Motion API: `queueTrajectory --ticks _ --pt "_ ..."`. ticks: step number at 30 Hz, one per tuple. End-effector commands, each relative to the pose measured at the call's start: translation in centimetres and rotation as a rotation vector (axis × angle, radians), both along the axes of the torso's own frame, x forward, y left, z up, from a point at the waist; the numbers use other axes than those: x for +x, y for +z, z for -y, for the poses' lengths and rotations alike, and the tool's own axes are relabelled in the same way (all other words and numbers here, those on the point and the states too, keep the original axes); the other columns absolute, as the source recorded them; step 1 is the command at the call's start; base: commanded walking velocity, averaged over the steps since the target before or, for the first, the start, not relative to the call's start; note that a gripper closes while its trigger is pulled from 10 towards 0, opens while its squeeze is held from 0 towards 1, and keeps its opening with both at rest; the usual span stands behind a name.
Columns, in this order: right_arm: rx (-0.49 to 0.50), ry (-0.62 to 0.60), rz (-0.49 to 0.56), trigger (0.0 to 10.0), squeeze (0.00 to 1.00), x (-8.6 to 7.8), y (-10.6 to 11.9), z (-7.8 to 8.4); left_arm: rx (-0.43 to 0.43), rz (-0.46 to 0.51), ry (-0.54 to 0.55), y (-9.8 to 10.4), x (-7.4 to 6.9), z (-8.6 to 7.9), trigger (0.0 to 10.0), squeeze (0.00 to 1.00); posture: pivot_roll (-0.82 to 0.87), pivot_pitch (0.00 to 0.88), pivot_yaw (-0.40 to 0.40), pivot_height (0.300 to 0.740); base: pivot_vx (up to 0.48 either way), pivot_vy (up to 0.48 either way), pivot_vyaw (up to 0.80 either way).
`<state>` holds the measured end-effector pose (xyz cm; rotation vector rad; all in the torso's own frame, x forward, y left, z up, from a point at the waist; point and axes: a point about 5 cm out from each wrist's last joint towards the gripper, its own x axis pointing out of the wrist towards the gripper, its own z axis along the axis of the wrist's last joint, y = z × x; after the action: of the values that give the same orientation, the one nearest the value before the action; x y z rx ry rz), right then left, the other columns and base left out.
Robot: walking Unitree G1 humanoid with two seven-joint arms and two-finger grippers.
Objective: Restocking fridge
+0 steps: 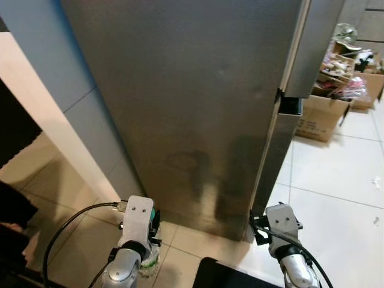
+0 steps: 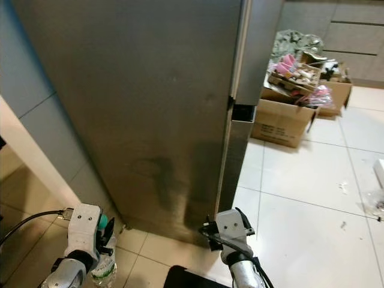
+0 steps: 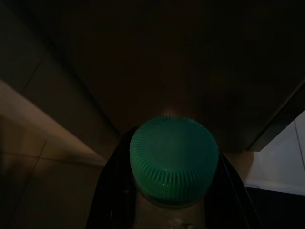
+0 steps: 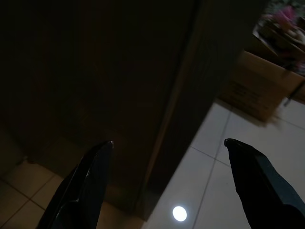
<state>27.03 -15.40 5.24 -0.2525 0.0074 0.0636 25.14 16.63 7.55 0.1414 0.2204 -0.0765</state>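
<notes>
Left gripper point(image 3: 171, 210) is clamped around a clear bottle point(image 1: 150, 255) with a green cap point(image 3: 174, 160), its two black fingers closed on either side just below the cap. It holds the bottle upright and low, close in front of the fridge point(image 1: 198, 108). Right gripper point(image 4: 169, 145) is spread wide with nothing between its fingers, near the fridge's lower right corner by the door edge. The grey steel door looks fully shut, so restocking seems barely begun: the door has yet to be opened and the bottle placed inside. Beyond, on the white tiled floor point(image 1: 336, 174), stand cardboard boxes point(image 1: 321, 117) of clutter.
</notes>
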Motion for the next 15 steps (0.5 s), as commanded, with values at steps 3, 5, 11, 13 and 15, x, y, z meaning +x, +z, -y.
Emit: queueTrajectory --ticks 3,5,11,13,15 --pt "0.027 -0.029 -0.047 10.0 0.00 -0.4 -0.9 0.3 0.011 -0.020 0.000 -0.3 -0.3 -0.2 10.0 0.00 -0.08 0.190 0.055 0.740 0.000 0.000 0.00" --pt "0.030 -0.031 -0.044 10.0 0.00 -0.3 -0.8 0.3 0.011 -0.019 0.000 -0.3 -0.2 -0.2 10.0 0.00 -0.08 0.194 0.059 0.740 0.000 0.000 0.00" --pt "0.072 0.009 0.024 10.0 0.00 1.4 1.3 -0.1 0.015 -0.007 0.010 0.2 0.3 -0.6 10.0 0.00 -0.07 0.209 0.079 0.740 0.000 0.000 0.00" --pt "0.087 0.028 0.042 10.0 0.00 2.0 2.0 -0.3 0.015 -0.002 0.015 0.4 0.4 -0.8 10.0 0.00 -0.07 0.211 0.082 0.740 0.000 0.000 0.00" --pt "0.109 0.070 0.108 10.0 0.00 4.1 4.4 -1.5 0.024 0.001 0.020 0.6 0.6 -1.3 10.0 0.00 -0.07 0.218 0.096 0.740 0.000 0.000 0.00"
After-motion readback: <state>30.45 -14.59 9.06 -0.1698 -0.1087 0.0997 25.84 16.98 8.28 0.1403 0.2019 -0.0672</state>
